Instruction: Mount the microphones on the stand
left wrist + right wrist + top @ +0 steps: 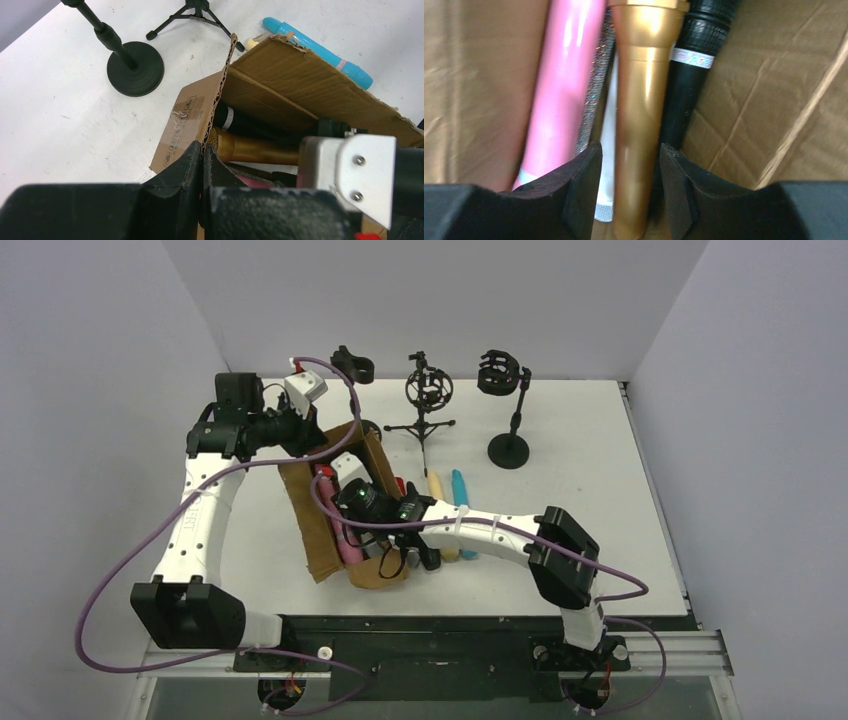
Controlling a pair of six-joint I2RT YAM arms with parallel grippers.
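Work barely begun: in the overhead view the clip stand (352,366), tripod stand (428,390) and round-base stand (508,451) along the top of the frame hold nothing. A cream microphone (436,490) and teal microphone (461,490) lie loose just right of centre, and others sit in the cardboard box (305,510) at centre-left. The left gripper (202,148), at the box's upper end, is pinched closed on its wall edge, while the right gripper (630,150) dips inside, jaws half-open astride the gold microphone (639,100), between a pink microphone (556,90) and a black microphone (694,75), not yet clamped.
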